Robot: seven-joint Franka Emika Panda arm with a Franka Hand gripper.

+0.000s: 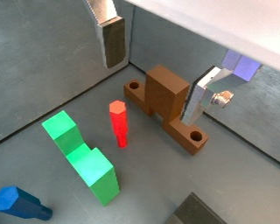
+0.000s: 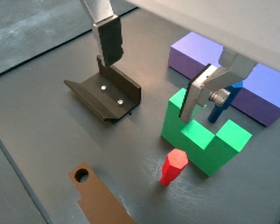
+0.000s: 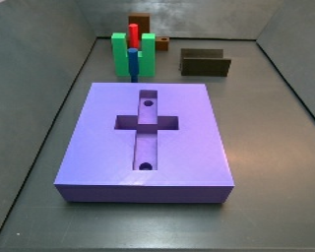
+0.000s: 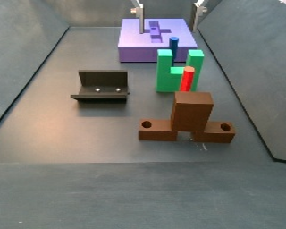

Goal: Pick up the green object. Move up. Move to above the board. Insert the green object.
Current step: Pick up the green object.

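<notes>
The green object (image 1: 84, 157) is a bright green blocky piece with a notch in its top. It stands on the dark floor in both wrist views (image 2: 201, 131) and both side views (image 3: 134, 54) (image 4: 170, 70), just beyond the end of the board. The board (image 3: 150, 138) is a large purple slab with a cross-shaped recess and two round holes, also seen in a side view (image 4: 157, 40) and in a wrist view (image 2: 230, 74). My gripper (image 1: 157, 74) (image 2: 157, 70) hangs high above the floor, open and empty. The green object lies below and beside one finger (image 2: 203, 92).
A red peg (image 4: 189, 79) stands beside the green object and a blue peg (image 4: 175, 45) stands between it and the board. A brown block on a base with holes (image 4: 189, 116) and the dark fixture (image 4: 101, 87) stand nearby. Grey walls ring the floor.
</notes>
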